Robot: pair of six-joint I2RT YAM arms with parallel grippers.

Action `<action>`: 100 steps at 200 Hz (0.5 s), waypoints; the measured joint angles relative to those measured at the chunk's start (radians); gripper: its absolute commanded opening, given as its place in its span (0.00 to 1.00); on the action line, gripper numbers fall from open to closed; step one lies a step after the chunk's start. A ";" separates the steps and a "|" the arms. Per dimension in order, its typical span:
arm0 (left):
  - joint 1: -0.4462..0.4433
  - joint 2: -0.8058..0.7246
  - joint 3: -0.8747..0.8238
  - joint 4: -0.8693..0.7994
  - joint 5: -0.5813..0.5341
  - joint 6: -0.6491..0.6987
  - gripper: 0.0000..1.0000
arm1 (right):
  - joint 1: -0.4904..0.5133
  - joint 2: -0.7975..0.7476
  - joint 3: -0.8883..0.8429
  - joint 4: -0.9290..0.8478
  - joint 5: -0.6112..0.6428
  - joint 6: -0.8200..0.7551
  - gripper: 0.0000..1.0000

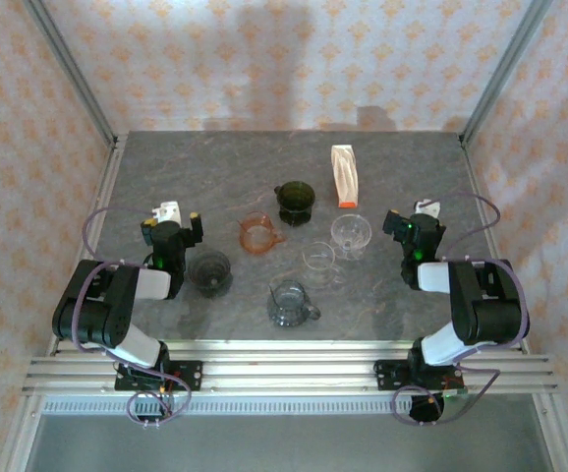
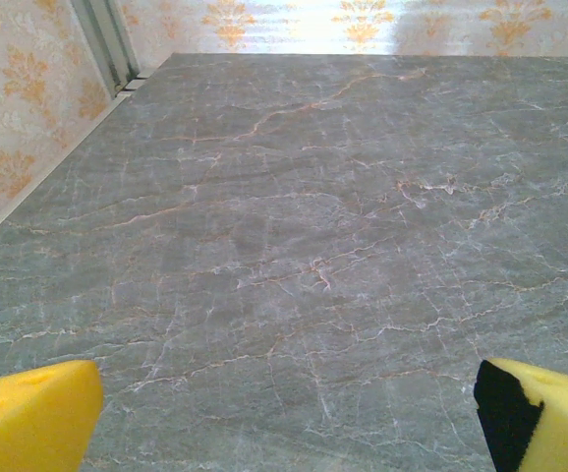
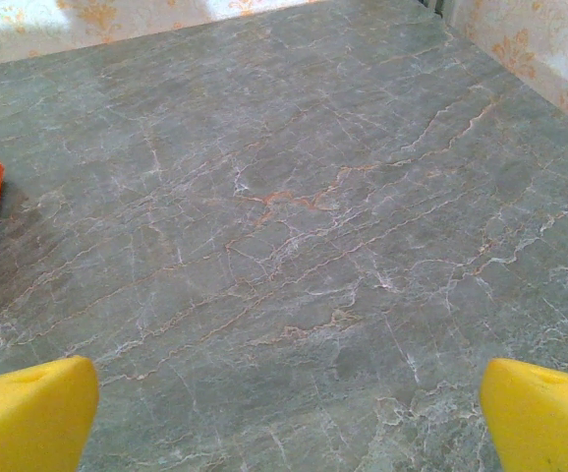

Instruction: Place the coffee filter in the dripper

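Two spread, empty: left claw (image 1: 183,216), right claw (image 1: 412,212). I locate the white-orange paper filter pack (image 1: 344,177) ahead-left of the right one, its long axis running away.

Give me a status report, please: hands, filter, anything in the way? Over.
Left hand open, empty. Right hand open, empty. Filter pack at the back, untouched, beside the dark dripper. Path from right hand looks clear.

filter pack (image 1: 344,175) at table (image 1: 215,167) rear, drippers (image 1: 294,201) before it
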 measured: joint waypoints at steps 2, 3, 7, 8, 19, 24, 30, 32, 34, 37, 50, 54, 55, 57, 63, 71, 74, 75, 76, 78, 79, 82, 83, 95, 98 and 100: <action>0.000 0.000 0.000 0.000 0.000 0.000 1.00 | 0.000 0.000 0.000 0.000 0.000 0.000 1.00; 0.000 0.000 0.000 0.000 0.000 0.000 1.00 | 0.000 0.000 0.000 0.000 0.000 0.000 0.99; 0.001 0.000 0.000 0.000 0.000 0.000 1.00 | 0.000 0.000 0.000 0.000 0.000 0.000 0.99; 0.001 0.000 0.000 0.000 0.000 0.000 1.00 | 0.000 0.000 0.000 0.000 0.000 0.000 0.99; 0.001 -0.004 0.001 -0.008 -0.002 -0.001 1.00 | 0.000 -0.001 0.000 -0.001 0.004 0.001 0.99; 0.001 -0.011 0.003 -0.023 -0.003 -0.001 1.00 | 0.000 -0.003 0.000 -0.005 0.008 0.002 0.99; 0.001 -0.028 0.006 -0.048 -0.007 -0.003 1.00 | 0.000 -0.012 0.001 -0.020 0.013 0.005 0.99; 0.001 -0.037 0.007 -0.060 -0.009 -0.005 1.00 | 0.000 -0.018 0.001 -0.028 0.015 0.005 0.99; 0.001 -0.045 0.009 -0.071 -0.010 -0.005 1.00 | 0.000 -0.022 0.002 -0.038 0.018 0.005 0.99; 0.001 -0.057 0.011 -0.084 -0.013 -0.005 1.00 | 0.000 -0.029 0.003 -0.050 0.021 0.006 0.99; 0.001 -0.110 0.031 -0.140 -0.027 -0.009 1.00 | 0.000 -0.065 0.026 -0.118 0.034 0.010 0.99; 0.001 -0.125 0.039 -0.155 -0.029 -0.010 1.00 | 0.000 -0.073 0.039 -0.141 0.037 0.013 0.99; 0.001 -0.129 0.042 -0.161 -0.029 -0.010 1.00 | 0.000 -0.074 0.042 -0.145 0.037 0.013 0.99; 0.001 -0.134 0.046 -0.167 -0.030 -0.010 1.00 | 0.000 -0.079 0.049 -0.156 0.039 0.013 0.99; 0.001 -0.154 0.063 -0.195 -0.032 -0.011 1.00 | 0.000 -0.086 0.069 -0.182 0.043 0.018 0.99; 0.001 -0.180 0.084 -0.228 -0.034 -0.013 1.00 | 0.000 -0.095 0.093 -0.212 0.049 0.026 0.99; 0.001 -0.189 0.091 -0.240 -0.034 -0.016 1.00 | 0.000 -0.098 0.100 -0.221 0.050 0.029 0.99; 0.001 -0.191 0.093 -0.243 -0.035 -0.016 1.00 | 0.000 -0.100 0.104 -0.226 0.051 0.031 0.99; 0.001 -0.195 0.096 -0.248 -0.035 -0.016 1.00 | 0.000 -0.101 0.105 -0.229 0.051 0.031 0.99; 0.001 -0.200 0.099 -0.252 -0.035 -0.017 1.00 | 0.000 -0.104 0.109 -0.235 0.053 0.033 0.99; 0.001 -0.204 0.101 -0.256 -0.035 -0.019 1.00 | 0.000 -0.105 0.111 -0.237 0.053 0.034 0.99; 0.001 -0.212 0.106 -0.266 -0.035 -0.022 1.00 | 0.000 -0.109 0.115 -0.245 0.054 0.038 0.99; 0.001 -0.214 0.108 -0.267 -0.035 -0.022 1.00 | 0.000 -0.112 0.116 -0.249 0.055 0.039 0.99; 0.001 -0.250 0.119 -0.303 -0.038 -0.040 1.00 | 0.000 -0.136 0.121 -0.283 0.059 0.054 0.99; 0.001 -0.259 0.120 -0.312 -0.040 -0.043 1.00 | 0.000 -0.143 0.121 -0.293 0.061 0.056 0.99; 0.001 -0.267 0.121 -0.317 -0.040 -0.047 1.00 | 0.000 -0.149 0.121 -0.302 0.061 0.060 0.99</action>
